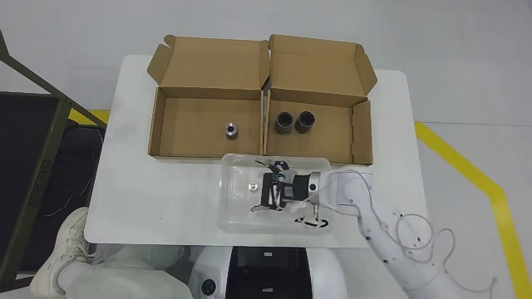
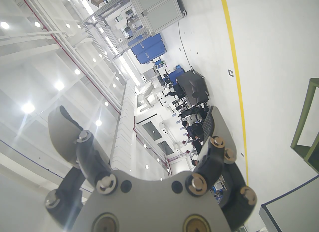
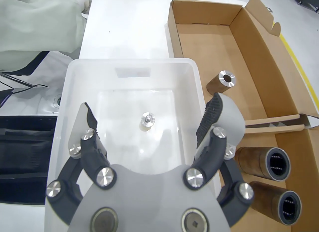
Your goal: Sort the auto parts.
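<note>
A small silver bolt-like part point(image 3: 147, 119) point(image 1: 250, 186) lies on the floor of the clear plastic bin point(image 3: 124, 68) point(image 1: 226, 216). My right gripper point(image 3: 152, 115) point(image 1: 259, 191) hangs open over the bin, with the part well below its fingertips. The left cardboard box point(image 1: 158, 129) point(image 3: 249, 43) holds one short metal bushing point(image 1: 230, 129) point(image 3: 221, 82). Two dark cylindrical bearings point(image 1: 295, 120) point(image 3: 264, 163) lie in the right box point(image 1: 362, 129). My left gripper point(image 2: 134, 128) is open and empty, pointing out across the hall.
The white table point(image 1: 125, 183) carries both boxes at the back and the bin at the front edge. A seated person's leg and shoe point(image 1: 66, 249) are at the table's front left corner. A dark green frame point(image 1: 33, 133) stands to the left.
</note>
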You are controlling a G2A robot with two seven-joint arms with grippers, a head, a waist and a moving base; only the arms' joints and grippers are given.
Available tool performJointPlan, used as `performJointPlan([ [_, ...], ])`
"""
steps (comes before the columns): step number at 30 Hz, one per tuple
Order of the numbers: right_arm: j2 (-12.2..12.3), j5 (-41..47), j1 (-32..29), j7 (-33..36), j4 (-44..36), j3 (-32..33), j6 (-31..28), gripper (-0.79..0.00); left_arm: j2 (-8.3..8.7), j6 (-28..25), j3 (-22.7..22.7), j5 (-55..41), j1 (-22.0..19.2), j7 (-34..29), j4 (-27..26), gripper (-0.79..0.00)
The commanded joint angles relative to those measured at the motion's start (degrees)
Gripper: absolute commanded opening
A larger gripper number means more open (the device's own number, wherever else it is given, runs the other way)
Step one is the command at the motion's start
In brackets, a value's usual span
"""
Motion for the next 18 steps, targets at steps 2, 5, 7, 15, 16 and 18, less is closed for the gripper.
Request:
performJointPlan([
  [2,-0.3,0.0,1.1,0.2,1.8,-1.2,0.9,-0.012,0.0,0.0,0.0,0.0,0.0,0.0,0.0,0.0],
  [5,-0.5,0.1,2.2,0.4,3.2,-2.2,1.4,-0.089,0.0,0.0,0.0,0.0,0.0,0.0,0.0,0.0],
  [7,-0.6,0.3,2.8,0.7,4.1,-2.9,1.5,-0.108,0.0,0.0,0.0,0.0,0.0,0.0,0.0,0.0],
  [15,-1.0,-0.1,4.2,2.5,6.9,-5.4,2.5,-0.172,0.0,0.0,0.0,0.0,0.0,0.0,0.0,0.0],
  [16,-1.0,-0.1,4.3,2.7,7.3,-5.8,2.6,-0.182,0.0,0.0,0.0,0.0,0.0,0.0,0.0,0.0],
  [18,-1.2,-0.1,4.7,3.0,8.3,-6.5,2.8,-0.2,0.0,0.0,0.0,0.0,0.0,0.0,0.0,0.0],
])
